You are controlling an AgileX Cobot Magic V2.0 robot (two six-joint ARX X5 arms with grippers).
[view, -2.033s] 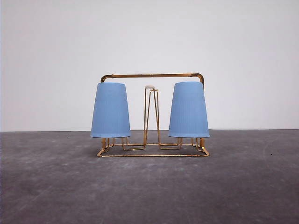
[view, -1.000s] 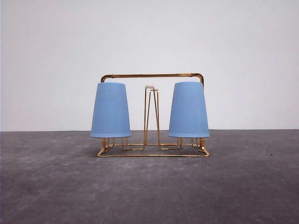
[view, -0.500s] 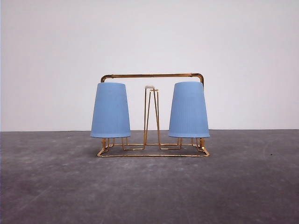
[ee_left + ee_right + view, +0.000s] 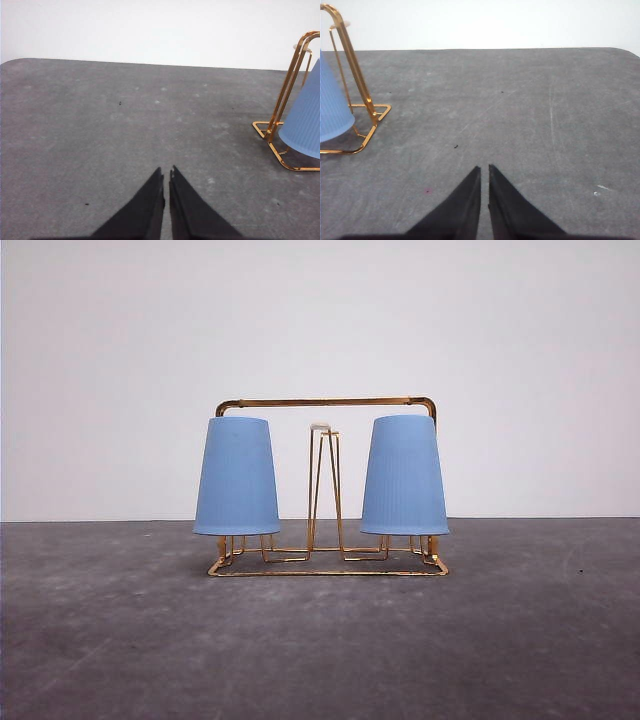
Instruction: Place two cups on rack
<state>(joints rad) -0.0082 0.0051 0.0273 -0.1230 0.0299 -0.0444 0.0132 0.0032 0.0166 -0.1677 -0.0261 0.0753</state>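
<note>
Cups: I counted two, left cup (image 4: 236, 478) and right cup (image 4: 404, 477), inverted on one rack (image 4: 327, 401); wrist views added left gripper (image 4: 166, 173) and right gripper (image 4: 484, 170), both closed, empty.

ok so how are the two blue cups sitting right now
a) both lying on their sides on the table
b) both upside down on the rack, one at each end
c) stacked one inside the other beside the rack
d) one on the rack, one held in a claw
b: in the front view the left cup and the right cup both sit mouth down at either end of the rack, with a bare prong between them.
</note>
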